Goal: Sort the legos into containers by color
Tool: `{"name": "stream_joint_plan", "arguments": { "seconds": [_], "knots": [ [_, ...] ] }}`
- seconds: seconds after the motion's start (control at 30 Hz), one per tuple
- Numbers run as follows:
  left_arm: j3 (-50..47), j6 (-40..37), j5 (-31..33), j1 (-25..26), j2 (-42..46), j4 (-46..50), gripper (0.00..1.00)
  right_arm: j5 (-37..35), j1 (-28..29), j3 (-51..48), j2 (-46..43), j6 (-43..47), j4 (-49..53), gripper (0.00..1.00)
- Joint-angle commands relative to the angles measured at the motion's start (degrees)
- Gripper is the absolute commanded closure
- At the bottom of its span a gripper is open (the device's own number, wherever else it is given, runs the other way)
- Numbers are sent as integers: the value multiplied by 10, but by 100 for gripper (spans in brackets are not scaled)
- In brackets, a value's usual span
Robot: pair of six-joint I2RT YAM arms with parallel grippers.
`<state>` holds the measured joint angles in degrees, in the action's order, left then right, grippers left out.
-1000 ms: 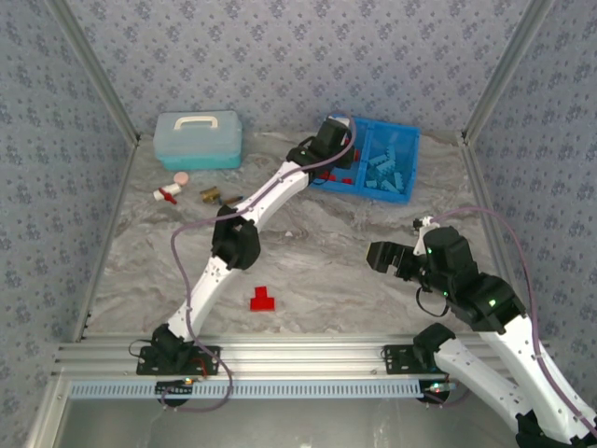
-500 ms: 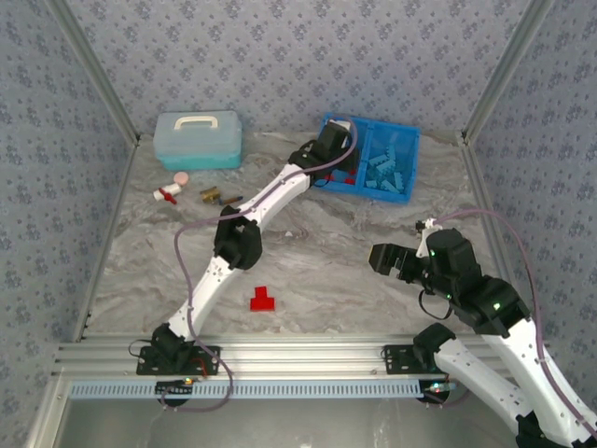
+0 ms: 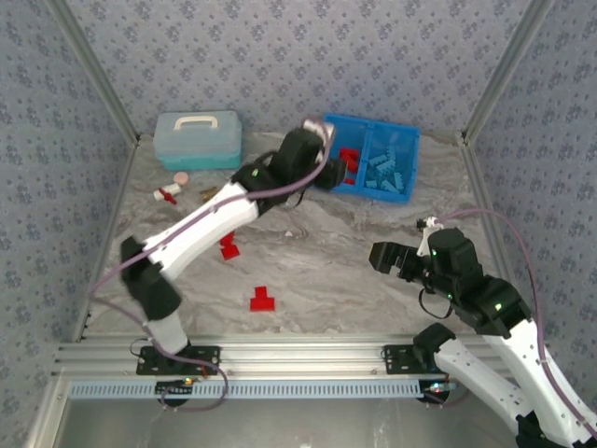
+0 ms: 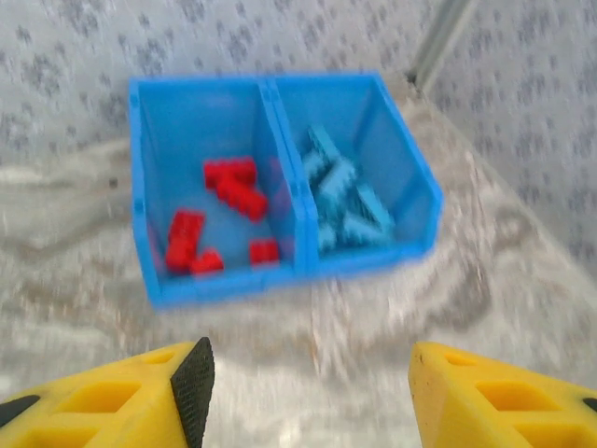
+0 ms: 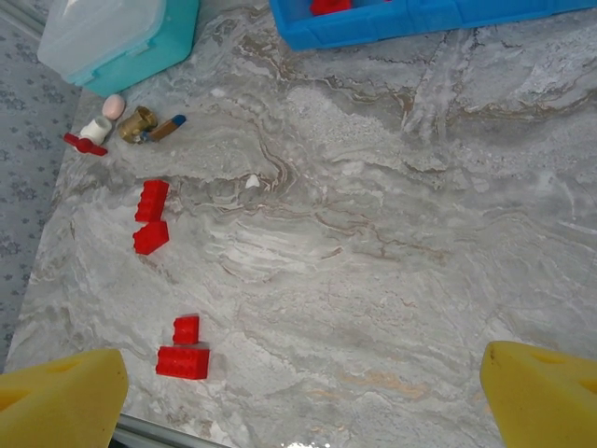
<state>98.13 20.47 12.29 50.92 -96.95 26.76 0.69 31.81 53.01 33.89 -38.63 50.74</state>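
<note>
Left gripper [image 4: 308,369]: open and empty, facing the tray [image 4: 233,285]; red legos [image 4: 229,187] lie in its left compartment, light blue legos [image 4: 345,201] in its right.
Right gripper [image 5: 303,392]: spread wide, empty, above the table [image 5: 392,280]; loose red bricks [image 5: 182,362] lie to the left in two close pairs.
Pair risk: a pinch on one brick may knock its neighbour away.
Top-view risk: odds and ends [image 3: 168,194] sit near the far pair; the red-tipped piece could be mistaken for a brick.

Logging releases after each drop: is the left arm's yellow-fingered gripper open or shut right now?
Open. The left gripper has its yellow fingers partly spread, with nothing held between them.
</note>
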Motion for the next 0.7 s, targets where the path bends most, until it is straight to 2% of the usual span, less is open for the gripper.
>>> {"name": "stream_joint_plan", "arguments": {
  "seconds": [0.0, 0.13, 0.2, 0.27, 0.4, 0.47, 0.53, 0.67],
  "knots": [
    [-141, 37, 84, 28, 86, -9, 41, 3, 1, -10, 0, -12, -19, 0],
    [-247, 114, 178, 104, 181, 51, 40, 9, 1, -22, 8, -15, -36, 0],
    [-284, 187, 215, 137, 211, 108, 37, 13, 2, -26, 12, -19, -41, 0],
    [-329, 268, 228, 167, 238, 167, 30, 17, 1, -28, 14, -20, -44, 0],
    [-425, 385, 208, 206, 283, 202, 20, 15, 1, -31, 15, -16, -42, 0],
    [-466, 425, 182, 209, 302, 208, 11, 16, 1, -33, 14, -15, -42, 0],
    [-492, 446, 169, 209, 315, 213, 1, 18, 1, -36, 14, -18, -43, 0],
    [-510, 433, 96, 182, 311, 221, 1, 21, 1, -42, 14, -23, -49, 0]
  ]
}}
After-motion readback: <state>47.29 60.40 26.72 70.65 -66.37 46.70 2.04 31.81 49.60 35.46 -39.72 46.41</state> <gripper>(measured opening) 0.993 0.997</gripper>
